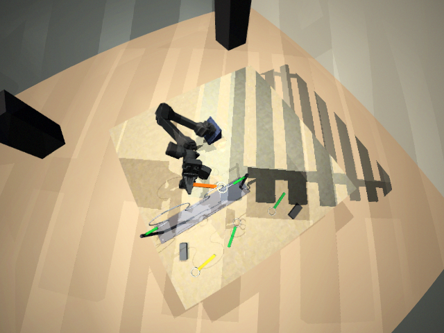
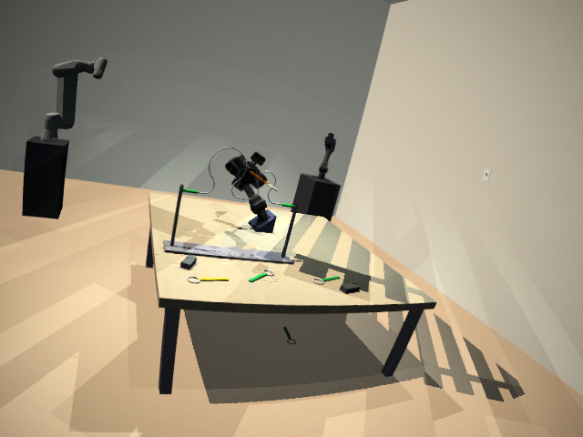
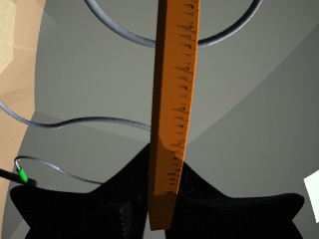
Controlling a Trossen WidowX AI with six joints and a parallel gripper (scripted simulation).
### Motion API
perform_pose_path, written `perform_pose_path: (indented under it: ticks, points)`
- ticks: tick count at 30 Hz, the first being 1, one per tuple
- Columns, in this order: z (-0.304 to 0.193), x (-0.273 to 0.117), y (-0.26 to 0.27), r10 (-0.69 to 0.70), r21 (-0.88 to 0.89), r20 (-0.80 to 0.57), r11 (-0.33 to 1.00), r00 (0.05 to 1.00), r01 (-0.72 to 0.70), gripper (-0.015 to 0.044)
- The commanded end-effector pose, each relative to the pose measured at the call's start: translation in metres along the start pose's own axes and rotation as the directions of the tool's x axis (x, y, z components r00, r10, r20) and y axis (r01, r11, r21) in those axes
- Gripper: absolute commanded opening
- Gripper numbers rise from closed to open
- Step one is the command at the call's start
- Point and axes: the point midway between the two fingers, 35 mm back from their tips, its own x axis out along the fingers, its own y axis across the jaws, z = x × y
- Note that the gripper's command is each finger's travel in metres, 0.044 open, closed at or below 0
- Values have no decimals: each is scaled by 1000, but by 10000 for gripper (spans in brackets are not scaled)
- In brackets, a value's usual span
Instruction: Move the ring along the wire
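Observation:
My gripper point(image 1: 189, 190) point(image 2: 251, 173) point(image 3: 156, 149) is shut on the orange handle point(image 1: 204, 185) point(image 2: 259, 177) point(image 3: 174, 90), well above the table. The handle's ring point(image 1: 222, 186) point(image 2: 273, 188) is by the grey wire's right-hand bend in the exterior view, a little up from the right green part point(image 1: 240, 180) point(image 2: 288, 205). The wire appears to pass through it; any contact is too small to tell. The ring is outside the wrist view. The wire point(image 2: 228, 147) point(image 3: 90, 119) loops near the gripper. The other green part point(image 1: 151, 231) point(image 2: 189, 190) is at the left post point(image 2: 177, 216).
The right post point(image 2: 289, 232) stands on the grey base point(image 2: 207, 252). Two green-handled rings point(image 1: 278, 201) point(image 1: 232, 236), a yellow-handled ring point(image 1: 207, 262) and two dark blocks point(image 1: 183, 251) point(image 1: 295, 211) lie on the table beyond the base from the arm.

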Motion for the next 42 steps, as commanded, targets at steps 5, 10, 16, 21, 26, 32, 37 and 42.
perform_pose_path:
  ticks: [5, 10, 16, 21, 26, 32, 37, 42]
  points:
    - [-3, 0, 5, -15, -22, -2, 1000, 1000, 15, -150]
    - [-3, -1, 16, 6, 17, -8, 1000, 1000, -6, -150]
    - [-3, -3, 33, 51, 98, -17, 994, 999, -49, -150]
    - [-1, -6, 47, 95, 176, -22, 980, 995, -90, -150]
    - [3, -11, 65, 151, 274, -23, 952, 988, -139, -150]
    - [11, -18, 86, 221, 394, -16, 898, 975, -197, -150]
    - [20, -25, 103, 280, 491, -3, 837, 960, -242, -150]
    - [30, -32, 118, 336, 582, 17, 763, 942, -282, -150]
